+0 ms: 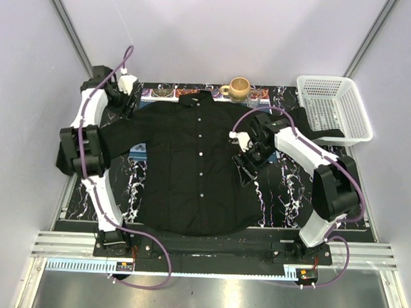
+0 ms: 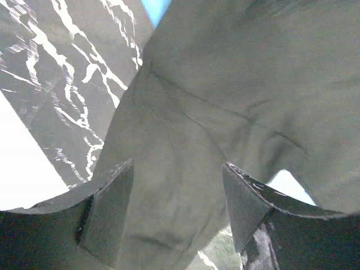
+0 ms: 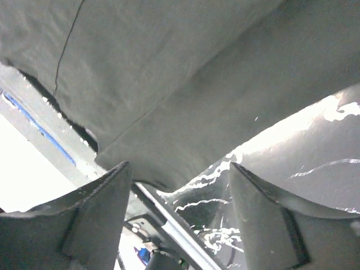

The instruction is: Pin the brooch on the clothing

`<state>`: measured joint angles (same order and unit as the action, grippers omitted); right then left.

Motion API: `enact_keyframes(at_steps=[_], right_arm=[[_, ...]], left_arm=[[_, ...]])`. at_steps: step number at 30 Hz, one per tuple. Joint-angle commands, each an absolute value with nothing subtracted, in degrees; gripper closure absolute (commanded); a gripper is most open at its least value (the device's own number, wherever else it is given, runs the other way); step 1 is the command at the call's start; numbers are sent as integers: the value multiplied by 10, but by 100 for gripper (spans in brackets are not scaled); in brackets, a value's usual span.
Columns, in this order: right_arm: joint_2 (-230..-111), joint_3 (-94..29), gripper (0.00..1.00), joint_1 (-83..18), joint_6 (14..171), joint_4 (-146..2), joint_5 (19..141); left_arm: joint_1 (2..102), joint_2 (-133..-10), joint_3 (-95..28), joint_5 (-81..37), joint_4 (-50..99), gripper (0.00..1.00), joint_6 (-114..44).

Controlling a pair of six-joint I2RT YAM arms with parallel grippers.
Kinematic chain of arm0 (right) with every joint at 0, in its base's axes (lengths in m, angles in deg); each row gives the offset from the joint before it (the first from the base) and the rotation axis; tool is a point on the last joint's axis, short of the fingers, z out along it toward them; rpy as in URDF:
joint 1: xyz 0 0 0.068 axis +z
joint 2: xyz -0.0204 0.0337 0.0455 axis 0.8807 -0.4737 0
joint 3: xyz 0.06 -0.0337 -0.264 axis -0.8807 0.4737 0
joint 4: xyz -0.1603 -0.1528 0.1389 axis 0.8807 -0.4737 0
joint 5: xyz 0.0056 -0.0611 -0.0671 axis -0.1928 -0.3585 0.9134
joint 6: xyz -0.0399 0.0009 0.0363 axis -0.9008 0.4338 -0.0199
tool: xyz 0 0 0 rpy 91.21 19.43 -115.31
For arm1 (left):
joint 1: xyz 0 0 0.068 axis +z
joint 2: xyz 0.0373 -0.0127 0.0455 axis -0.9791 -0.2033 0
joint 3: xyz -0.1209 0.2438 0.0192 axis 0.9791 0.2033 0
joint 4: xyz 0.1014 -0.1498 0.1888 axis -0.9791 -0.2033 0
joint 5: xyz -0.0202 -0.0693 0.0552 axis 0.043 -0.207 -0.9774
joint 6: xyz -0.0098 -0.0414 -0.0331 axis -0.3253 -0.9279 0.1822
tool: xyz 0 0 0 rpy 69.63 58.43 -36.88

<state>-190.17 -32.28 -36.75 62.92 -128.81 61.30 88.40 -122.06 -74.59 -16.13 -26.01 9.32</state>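
Observation:
The clothing [image 1: 191, 174], a black collared shirt with a row of small white buttons [image 1: 201, 154], lies flat, front up, on the marbled mat [image 1: 285, 190]. The brooch shows in no view. My left gripper [image 1: 126, 105] is at the shirt's far left shoulder and sleeve. In the left wrist view it [image 2: 177, 169] stands open, with the shirt [image 2: 225, 84] lying below the empty fingers. My right gripper [image 1: 249, 168] hangs over the shirt's right side. It [image 3: 179, 166] is open too, above the shirt's edge [image 3: 169, 67], with nothing in it.
A white mesh basket [image 1: 332, 104] stands at the back right with dark cloth [image 1: 308, 122] against its near side. A tan mug [image 1: 239, 87] and a small glass [image 1: 254, 96] sit behind the collar. Grey walls close in on both sides.

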Motion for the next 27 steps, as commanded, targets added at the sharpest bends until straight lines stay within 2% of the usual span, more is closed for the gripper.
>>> enact_keyframes(at_steps=[1,7,11,14,17,20,27], right_arm=[[-1818,-276,28,-368,601,-1315,618],[-1817,-245,41,-352,621,-1274,603],[-1846,-236,47,-339,626,-1252,607],[-1861,-228,48,-324,632,-1239,607],[-1863,-226,48,-317,637,-1236,605],[-1861,-228,47,-317,640,-1237,607],[-1868,-233,45,-317,643,-1246,607]], left_arm=[[881,-993,-636,-53,-262,32,128],[879,-814,-404,15,-276,32,162],[890,-770,-322,-58,-252,32,153],[924,-800,-327,-154,-259,32,186],[977,-852,-351,-200,-277,30,256],[1013,-907,-389,-208,-289,27,310],[1018,-1023,-460,-185,-305,24,334]])
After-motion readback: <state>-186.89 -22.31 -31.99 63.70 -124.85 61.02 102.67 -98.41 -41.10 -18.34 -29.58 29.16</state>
